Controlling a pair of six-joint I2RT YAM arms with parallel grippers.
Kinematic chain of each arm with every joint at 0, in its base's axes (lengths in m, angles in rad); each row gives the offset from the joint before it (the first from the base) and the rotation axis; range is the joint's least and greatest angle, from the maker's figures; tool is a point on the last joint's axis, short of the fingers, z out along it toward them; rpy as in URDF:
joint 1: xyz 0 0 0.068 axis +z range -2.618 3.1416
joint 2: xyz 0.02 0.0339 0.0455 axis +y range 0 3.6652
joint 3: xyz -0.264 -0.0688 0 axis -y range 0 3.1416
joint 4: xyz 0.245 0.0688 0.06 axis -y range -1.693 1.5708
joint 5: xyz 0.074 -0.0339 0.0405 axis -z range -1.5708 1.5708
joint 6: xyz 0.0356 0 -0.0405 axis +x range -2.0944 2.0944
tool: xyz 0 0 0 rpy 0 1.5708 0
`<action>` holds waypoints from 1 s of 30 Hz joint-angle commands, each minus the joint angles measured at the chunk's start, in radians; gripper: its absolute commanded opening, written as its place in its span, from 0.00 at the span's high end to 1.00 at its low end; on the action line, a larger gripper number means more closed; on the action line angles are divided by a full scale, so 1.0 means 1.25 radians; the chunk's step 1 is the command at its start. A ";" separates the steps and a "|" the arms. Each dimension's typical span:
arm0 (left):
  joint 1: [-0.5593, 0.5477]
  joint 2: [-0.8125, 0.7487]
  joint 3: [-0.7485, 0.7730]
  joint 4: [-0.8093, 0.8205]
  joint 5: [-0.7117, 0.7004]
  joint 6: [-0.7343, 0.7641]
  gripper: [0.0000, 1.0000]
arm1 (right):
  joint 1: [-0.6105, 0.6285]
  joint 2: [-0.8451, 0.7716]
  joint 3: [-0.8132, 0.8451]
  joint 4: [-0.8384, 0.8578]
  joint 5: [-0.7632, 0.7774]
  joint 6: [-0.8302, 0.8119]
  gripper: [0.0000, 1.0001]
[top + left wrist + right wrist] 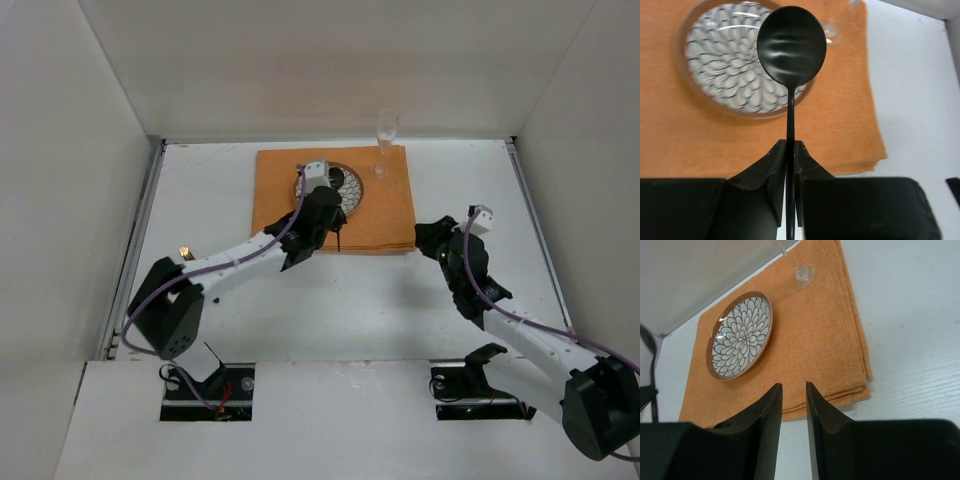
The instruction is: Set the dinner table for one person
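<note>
**A:** Just ahead of our left pincer (790,145), we are seeing the round plate with the blue-and-white petal pattern and brown rim (720,60), lying on the orange folded cloth mat (690,145). How far along are we getting?

**B:** Partway, we are judging. The mat is lying on the large white dinner table (350,300), toward its far side. The plate is sitting on the mat. The clear stemmed glass (386,135) is standing upright at the mat's far right corner, beyond the pincer and to its right. The cutlery is what is left.

**A:** And what are we holding?

**B:** The left pincer is pinching the thin handle of a matte black metal spoon (791,45), jaws pressed together on it with no gap showing. The spoon's bowl is pointing away from the pincer and overlapping the plate's right edge in the wrist view. We cannot tell how high above the plate it is hanging.

**A:** Are we using the right pincer (793,387)?

**B:** It is hanging empty and touching nothing, its fingers spread only a little with a narrow slot between them. The mat's near right corner is lying ahead of it, and the plate is sitting farther off to its left.

**A:** What are we reckoning comes next?

**B:** We are judging that the spoon needs setting down beside the plate, probably on the bare mat to the left pincer's right. We are seeing a fork but no knife in these views.
</note>
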 commanded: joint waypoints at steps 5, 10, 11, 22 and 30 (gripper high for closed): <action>-0.029 0.268 0.277 0.106 0.100 -0.022 1.00 | -0.021 -0.036 -0.016 0.044 0.018 0.030 0.44; -0.031 0.432 0.426 0.093 0.116 -0.062 1.00 | -0.033 -0.077 -0.034 0.041 0.037 0.044 0.43; -0.031 0.456 0.446 0.092 0.115 -0.070 1.00 | -0.038 -0.080 -0.036 0.041 0.033 0.045 0.43; -0.024 0.635 0.617 0.051 0.108 -0.110 1.00 | -0.039 -0.047 -0.026 0.046 0.015 0.046 0.42; -0.018 0.678 0.630 0.049 0.093 -0.137 0.99 | -0.039 -0.058 -0.030 0.046 0.006 0.049 0.42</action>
